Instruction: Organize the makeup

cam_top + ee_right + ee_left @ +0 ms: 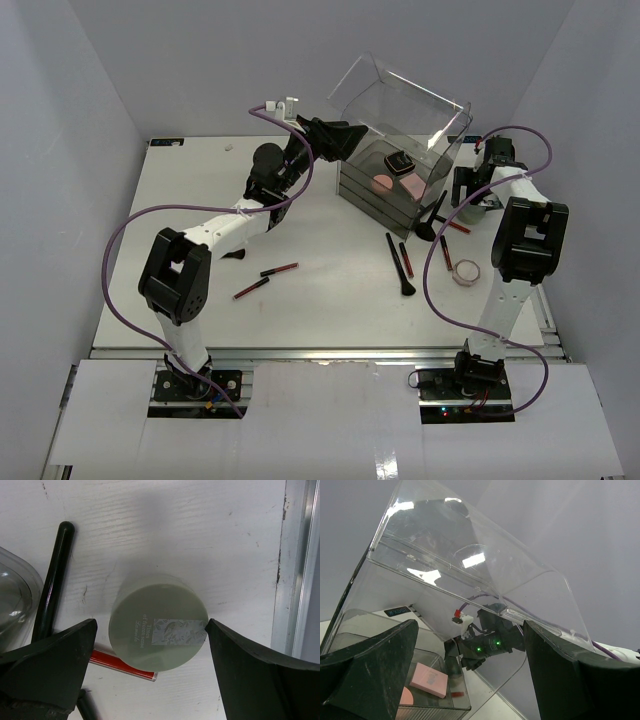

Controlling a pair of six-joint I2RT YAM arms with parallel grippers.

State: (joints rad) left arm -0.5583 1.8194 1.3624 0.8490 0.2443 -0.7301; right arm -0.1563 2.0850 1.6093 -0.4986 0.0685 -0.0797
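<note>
My right gripper (149, 625) is open and straddles a round pale green compact (158, 630) on the table. Its right fingertip touches the compact's rim and the left one stands clear. A red pencil (120, 662) lies partly under the compact, and a black brush handle (52, 585) lies to the left. My left gripper (470, 675) is open at the left side of the clear drawer box (400, 150), under its raised lid (470, 570). The top tray holds a flat pink square (429, 680), a round pink compact (381, 183) and a small black compact (400, 162).
Two red and black pencils (280, 270) lie mid-table. A black brush (398, 262) and more pencils (446, 252) lie in front of the box, with a round compact (465, 271) near the right arm. The table's metal edge rail (295, 565) runs close to the right gripper.
</note>
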